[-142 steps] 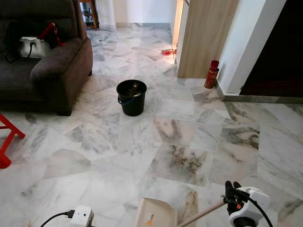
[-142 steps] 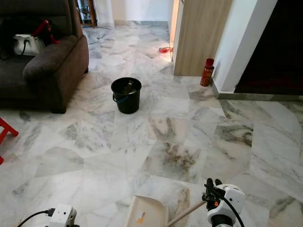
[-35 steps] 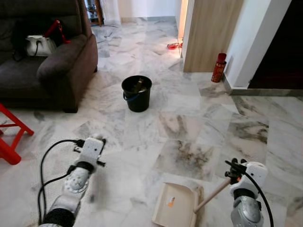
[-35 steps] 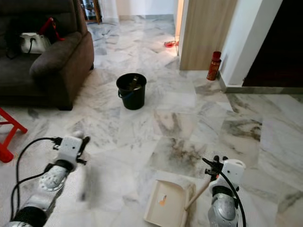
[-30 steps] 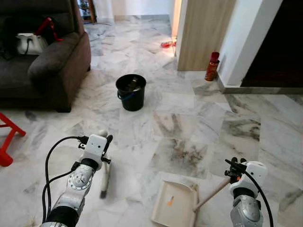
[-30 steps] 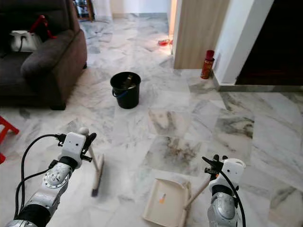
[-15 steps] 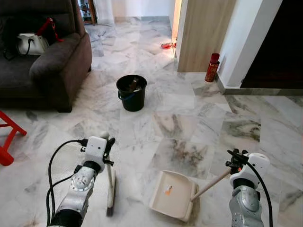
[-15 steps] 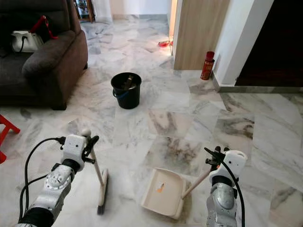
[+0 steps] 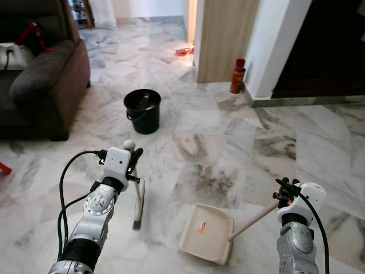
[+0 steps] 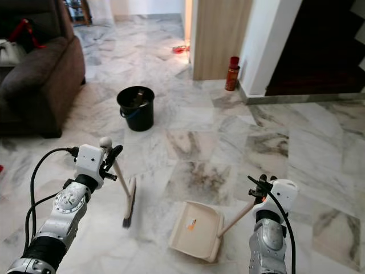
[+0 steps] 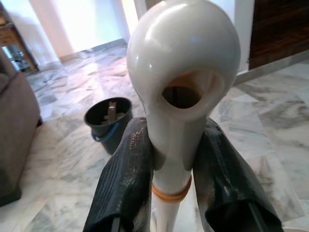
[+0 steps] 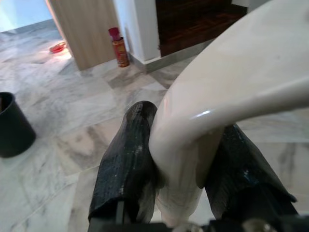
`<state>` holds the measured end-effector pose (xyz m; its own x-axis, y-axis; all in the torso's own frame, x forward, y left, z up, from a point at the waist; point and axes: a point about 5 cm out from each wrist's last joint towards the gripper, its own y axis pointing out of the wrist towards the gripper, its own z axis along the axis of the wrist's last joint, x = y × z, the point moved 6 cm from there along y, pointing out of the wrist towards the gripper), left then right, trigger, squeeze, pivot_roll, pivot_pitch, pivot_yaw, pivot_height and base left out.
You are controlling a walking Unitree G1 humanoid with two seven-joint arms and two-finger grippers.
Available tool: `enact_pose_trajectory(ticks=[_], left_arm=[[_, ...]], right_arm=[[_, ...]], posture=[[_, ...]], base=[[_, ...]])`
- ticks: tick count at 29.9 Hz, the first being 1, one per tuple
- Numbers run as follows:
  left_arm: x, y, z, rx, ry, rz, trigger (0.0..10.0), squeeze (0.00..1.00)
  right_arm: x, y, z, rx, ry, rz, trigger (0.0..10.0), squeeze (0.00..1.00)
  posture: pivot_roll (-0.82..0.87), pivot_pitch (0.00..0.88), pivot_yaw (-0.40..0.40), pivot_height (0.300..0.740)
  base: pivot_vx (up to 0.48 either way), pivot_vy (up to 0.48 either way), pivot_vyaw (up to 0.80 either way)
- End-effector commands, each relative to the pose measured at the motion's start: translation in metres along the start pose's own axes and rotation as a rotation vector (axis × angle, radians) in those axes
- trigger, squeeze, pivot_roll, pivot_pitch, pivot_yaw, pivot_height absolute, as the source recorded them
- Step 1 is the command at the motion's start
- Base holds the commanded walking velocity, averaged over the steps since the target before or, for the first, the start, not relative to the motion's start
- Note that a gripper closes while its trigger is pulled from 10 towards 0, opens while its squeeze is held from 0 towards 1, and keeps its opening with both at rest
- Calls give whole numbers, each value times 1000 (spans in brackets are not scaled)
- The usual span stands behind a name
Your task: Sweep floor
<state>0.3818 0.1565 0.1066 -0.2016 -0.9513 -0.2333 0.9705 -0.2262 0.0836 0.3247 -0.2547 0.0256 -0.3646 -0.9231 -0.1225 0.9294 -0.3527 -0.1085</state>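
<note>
My left gripper [image 9: 134, 161] is shut on the cream handle of a small broom [image 9: 137, 197], whose dark bristles touch the marble floor ahead of me on the left. In the left wrist view the fingers [image 11: 126, 174] clamp the broom handle [image 11: 181, 82] just under its rounded end. My right gripper [image 9: 283, 188] is shut on the long handle of a cream dustpan [image 9: 205, 233], which lies on the floor between my arms. A small orange scrap [image 9: 200, 226] lies in the pan. In the right wrist view the fingers [image 12: 130, 154] pinch the dustpan handle [image 12: 231, 92].
A black bucket [image 9: 142, 111] stands on the floor ahead. A dark sofa [image 9: 45, 80] is at the left. A wooden panel [image 9: 222, 34], a red can [image 9: 237, 75] and a white wall corner [image 9: 274, 45] stand ahead on the right, with a dark doorway [image 9: 325, 45] beyond.
The view has shifted right. The broom head has swung forward and stands nearer the dustpan. The dustpan has slid to the right on the floor.
</note>
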Motion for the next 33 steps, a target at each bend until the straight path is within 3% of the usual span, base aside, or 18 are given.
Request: enact_pose_trajectory(ticks=[1, 12, 21, 22, 27, 33], left_arm=[[-3, 4, 11, 34, -3, 8, 10000, 0], [-4, 2, 10, 25, -20, 13, 10000, 0], [-14, -6, 4, 16, -40, 73, 10000, 0], [-21, -7, 5, 21, -34, 110, 10000, 0], [-20, -5, 6, 24, -28, 99, 10000, 0], [-20, -6, 6, 24, -47, 96, 10000, 0]], right_arm=[[-3, 6, 15, 47, 8, 6, 10000, 0], [-8, 8, 17, 51, -2, 20, 10000, 0], [-10, 7, 17, 52, -12, 36, 10000, 0], [-12, 8, 16, 48, -15, 42, 10000, 0], [-13, 8, 16, 47, -16, 48, 10000, 0], [-13, 6, 12, 35, -20, 50, 10000, 0]], posture=[[-33, 0, -19, 740], [-34, 0, -23, 740], [-32, 0, -29, 740], [-32, 0, -30, 740], [-30, 0, -28, 740], [-28, 0, -26, 740]], base=[[0, 0, -788], [0, 0, -788], [0, 0, -788], [0, -420, -788], [0, -461, -788], [0, 0, -788]])
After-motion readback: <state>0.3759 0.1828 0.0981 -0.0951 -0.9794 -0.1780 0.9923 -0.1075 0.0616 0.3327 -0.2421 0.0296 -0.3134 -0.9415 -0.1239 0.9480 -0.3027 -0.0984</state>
